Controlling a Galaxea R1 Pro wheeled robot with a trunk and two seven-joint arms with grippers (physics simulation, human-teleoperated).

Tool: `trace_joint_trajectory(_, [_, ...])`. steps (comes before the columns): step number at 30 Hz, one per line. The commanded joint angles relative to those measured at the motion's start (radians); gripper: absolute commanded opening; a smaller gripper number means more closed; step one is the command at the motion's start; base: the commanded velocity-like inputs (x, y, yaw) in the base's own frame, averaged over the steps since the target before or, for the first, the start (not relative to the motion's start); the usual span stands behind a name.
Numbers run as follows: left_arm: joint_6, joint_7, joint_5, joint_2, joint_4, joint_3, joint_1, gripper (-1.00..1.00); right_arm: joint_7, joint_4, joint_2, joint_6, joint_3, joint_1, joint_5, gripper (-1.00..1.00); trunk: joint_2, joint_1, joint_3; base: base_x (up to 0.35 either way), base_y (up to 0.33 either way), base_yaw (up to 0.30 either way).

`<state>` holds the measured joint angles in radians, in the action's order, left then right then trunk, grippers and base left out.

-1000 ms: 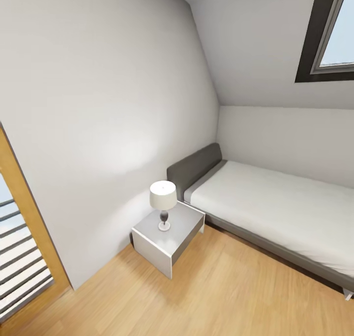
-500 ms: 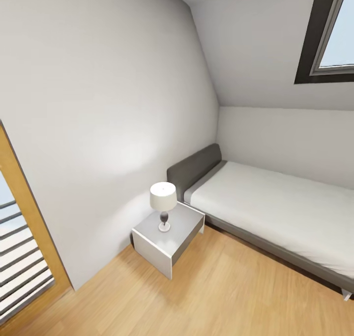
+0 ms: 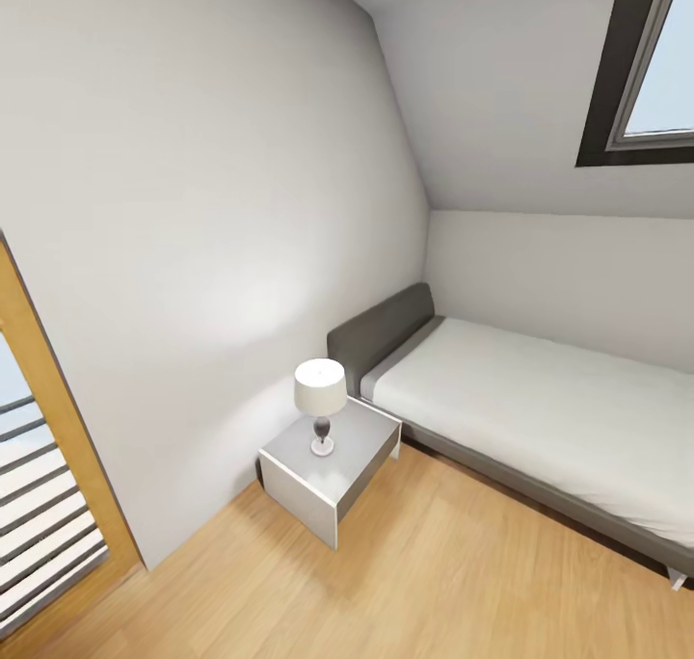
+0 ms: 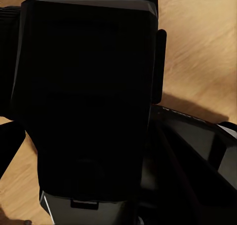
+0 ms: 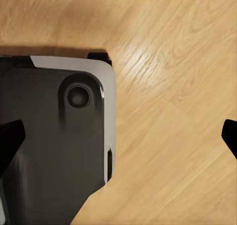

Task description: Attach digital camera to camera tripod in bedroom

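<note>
A black boxy digital camera (image 4: 89,77) sits very close in the left wrist view, over the wood floor. My left gripper (image 4: 89,151) appears shut on it, with one dark finger (image 4: 9,146) showing beside it. In the right wrist view my right gripper (image 5: 118,138) is open, its two dark fingertips (image 5: 10,141) far apart with nothing between them, above the floor and my own grey and black base (image 5: 59,136). The camera tripod is out of view. The head view looks into a corner of the bedroom.
A grey-framed bed (image 3: 540,418) with a white mattress runs along the right wall. A white nightstand (image 3: 328,466) with a small lamp (image 3: 320,404) stands beside its headboard. A wooden door frame (image 3: 58,418) is at the left and a dark-framed window (image 3: 641,71) at the upper right. Light wood floor (image 3: 434,582) lies in front.
The whole head picture has shifted slightly: the door frame has slid a little right and the window a little down. Nothing in the room has moved.
</note>
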<state>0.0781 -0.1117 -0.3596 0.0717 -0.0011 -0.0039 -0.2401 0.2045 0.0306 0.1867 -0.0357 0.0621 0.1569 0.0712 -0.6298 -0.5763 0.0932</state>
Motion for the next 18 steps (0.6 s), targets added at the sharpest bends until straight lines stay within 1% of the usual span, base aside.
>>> trace_joint_trajectory(1, [0.005, -0.003, -0.006, 0.000, 0.000, -0.001, -0.001, -1.00, 0.003, 0.003, 0.000, -0.004, 0.007, 0.002, 0.008, 1.00, 0.006, 0.004, -0.002, 0.000, 0.000, 0.000])
trace_joint_trajectory(4, [0.005, -0.003, -0.006, 0.000, 0.000, -0.001, -0.001, -1.00, 0.003, 0.003, 0.000, -0.003, 0.006, 0.001, 0.008, 1.00, 0.027, 0.015, -0.011, 0.000, 0.000, 0.000])
trace_joint_trajectory(6, [-0.006, -0.003, -0.010, -0.010, -0.002, 0.008, 0.002, -1.00, 0.001, -0.006, -0.011, -0.004, 0.010, 0.001, 0.009, 1.00, 0.027, 0.015, -0.011, 0.000, 0.000, 0.000])
trace_joint_trajectory(9, [-0.007, -0.003, -0.010, -0.009, -0.002, 0.008, 0.002, -1.00, 0.001, -0.006, -0.028, -0.004, 0.010, 0.001, 0.009, 1.00, 0.027, 0.015, -0.011, 0.000, 0.000, 0.000])
trace_joint_trajectory(10, [-0.005, -0.003, -0.009, -0.009, -0.002, 0.008, 0.002, -1.00, 0.001, -0.005, -0.031, -0.004, 0.010, 0.001, 0.009, 1.00, 0.027, 0.015, -0.011, 0.000, 0.000, 0.000])
trace_joint_trajectory(13, [-0.003, -0.003, -0.009, -0.009, -0.002, 0.008, 0.002, -1.00, 0.001, -0.003, -0.027, -0.004, 0.010, 0.001, 0.011, 1.00, 0.027, 0.015, -0.011, 0.000, 0.000, 0.000])
trace_joint_trajectory(16, [-0.003, -0.003, -0.008, -0.010, -0.002, 0.008, 0.002, -1.00, -0.002, -0.003, -0.037, -0.005, 0.009, 0.001, 0.017, 1.00, 0.027, 0.015, -0.011, 0.000, 0.000, 0.000])
trace_joint_trajectory(18, [-0.003, -0.003, -0.007, -0.010, -0.002, 0.008, 0.003, -1.00, -0.003, -0.002, -0.041, -0.005, 0.010, 0.001, 0.014, 1.00, 0.027, 0.015, -0.011, 0.000, 0.000, 0.000])
